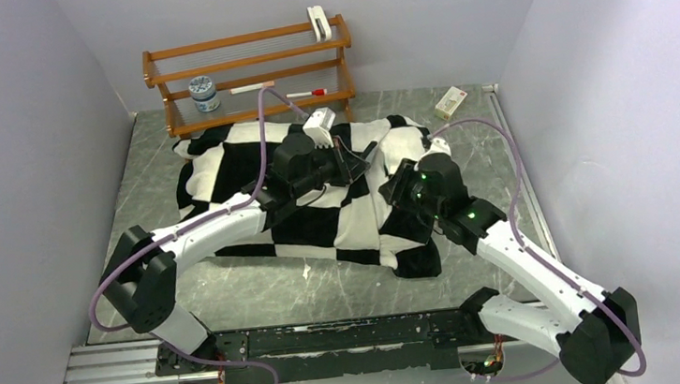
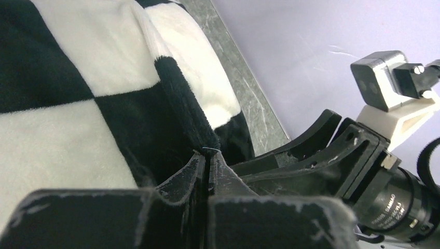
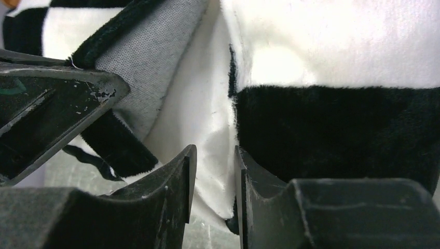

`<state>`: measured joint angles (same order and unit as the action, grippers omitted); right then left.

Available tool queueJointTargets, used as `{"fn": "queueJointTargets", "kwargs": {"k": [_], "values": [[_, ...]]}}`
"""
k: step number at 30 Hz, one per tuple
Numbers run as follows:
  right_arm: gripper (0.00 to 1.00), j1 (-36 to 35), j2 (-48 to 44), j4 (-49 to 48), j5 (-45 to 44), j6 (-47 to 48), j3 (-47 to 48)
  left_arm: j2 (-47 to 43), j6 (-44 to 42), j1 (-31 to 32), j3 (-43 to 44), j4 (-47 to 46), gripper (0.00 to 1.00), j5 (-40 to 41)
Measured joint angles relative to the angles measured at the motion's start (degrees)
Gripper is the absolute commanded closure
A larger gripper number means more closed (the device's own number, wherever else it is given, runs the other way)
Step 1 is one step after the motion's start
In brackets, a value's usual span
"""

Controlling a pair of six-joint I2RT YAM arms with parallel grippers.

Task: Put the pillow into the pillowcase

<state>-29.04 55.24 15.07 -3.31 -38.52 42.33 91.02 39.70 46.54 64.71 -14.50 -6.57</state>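
Note:
The black-and-white checkered pillowcase [image 1: 231, 170] lies bulging across the middle of the table. My left gripper [image 1: 352, 158] is over its far right part, shut on a black edge fold of the pillowcase [image 2: 181, 98], with the fingertips pressed together [image 2: 209, 155]. My right gripper [image 1: 403, 184] is at the pillowcase's right end. In the right wrist view its jaws [image 3: 214, 155] are closing on a fold of the plain white pillow [image 3: 202, 104] at the opening, between the grey inner lining [image 3: 140, 67] and the plush outside [image 3: 332, 119]. The rest of the pillow is hidden inside.
A wooden rack [image 1: 249, 69] stands at the back with a jar [image 1: 204, 94], a marker [image 1: 294, 95] and a white clip [image 1: 320, 23]. A small box [image 1: 451, 101] lies at the back right. Walls close in on the left, right and back.

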Motion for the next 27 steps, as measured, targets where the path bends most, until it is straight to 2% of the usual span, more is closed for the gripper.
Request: {"fn": "queueJointTargets", "kwargs": {"k": [9, 10, 13, 16, 21, 27], "values": [[0.68, -6.21, 7.30, 5.70, -14.58, 3.54, 4.31, -1.16, -0.07, 0.00, -1.16, 0.81, 0.95, -0.13], [0.73, -6.60, 8.07, 6.69, -15.96, 3.91, 4.94, -1.51, -0.07, 0.00, -1.53, 0.83, 0.95, -0.13], [0.98, -7.45, 9.62, 8.76, -19.65, 5.27, 6.84, -2.43, -0.20, 0.00, -2.14, 0.87, 0.95, -0.13], [1.00, -7.48, 9.49, 9.60, -21.97, 6.64, 7.63, -2.86, -1.55, 0.00, -2.40, 1.16, 0.95, 0.13], [1.00, -7.45, 8.70, 5.66, -17.84, 8.20, 10.40, -2.73, -5.97, -0.24, -4.98, 1.75, 0.95, 3.80], [1.00, -7.58, 6.49, -11.80, -2.93, 2.36, 8.15, 4.72, -8.55, -0.87, -9.38, -1.03, 0.95, 8.07]]}}
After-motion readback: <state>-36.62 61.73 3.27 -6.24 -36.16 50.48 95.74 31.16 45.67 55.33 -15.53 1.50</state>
